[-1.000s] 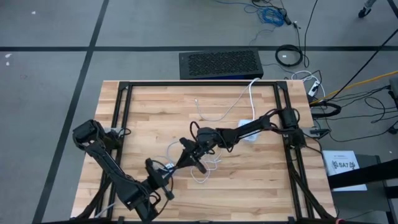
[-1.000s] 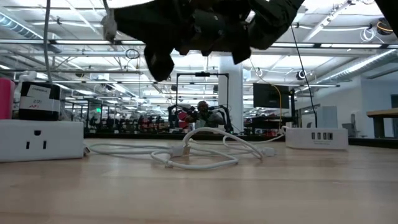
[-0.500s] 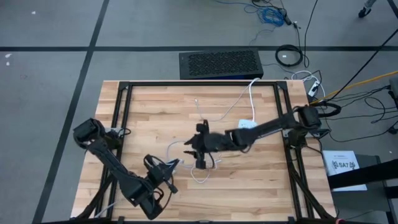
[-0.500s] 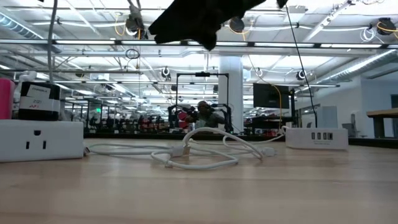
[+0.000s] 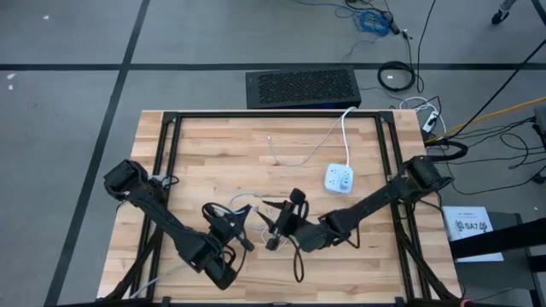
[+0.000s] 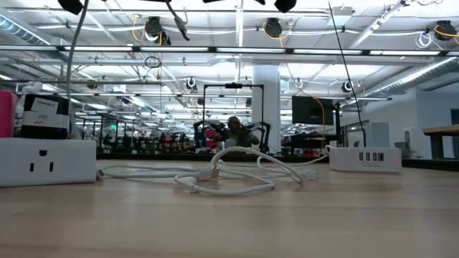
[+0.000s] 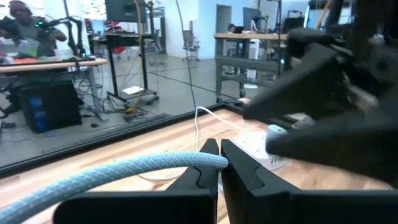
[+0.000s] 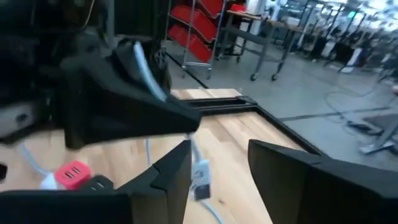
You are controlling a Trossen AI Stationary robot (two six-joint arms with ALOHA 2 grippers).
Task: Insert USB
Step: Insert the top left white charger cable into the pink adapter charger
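A white USB cable [image 5: 281,243] lies in loose loops mid-table, also in the low view [image 6: 229,179]. The end of a separate, light braided cable [image 7: 143,168] is lifted, with my left gripper [image 5: 240,220] shut on it. Its white plug [image 8: 200,177] hangs just off those fingertips. My right gripper [image 8: 221,168] stands open and level, facing the left gripper, with the plug in the gap between its fingers. The white USB charger [image 5: 339,179] sits right of centre, its ports showing in the low view [image 6: 366,159]. My left gripper pinches the braided cable [image 7: 208,160] between its two fingertips, a short way behind the plug. The fingers lie level and across the cable. The held end is clear of the table; the plug hangs past the fingertips and the rest trails back beside the gripper.
A white wall-socket block [image 6: 46,161] stands at the low view's left, with a pink thing beside it. The charger's own white lead [image 5: 345,128] runs to the far edge. A black frame [image 5: 171,153] borders the wooden tabletop.
My right arm has swung toward the table's near edge and risen out of the low view's top, turning its gripper round to face the left gripper. My left gripper has gone a little toward the far edge with the cable end still held.
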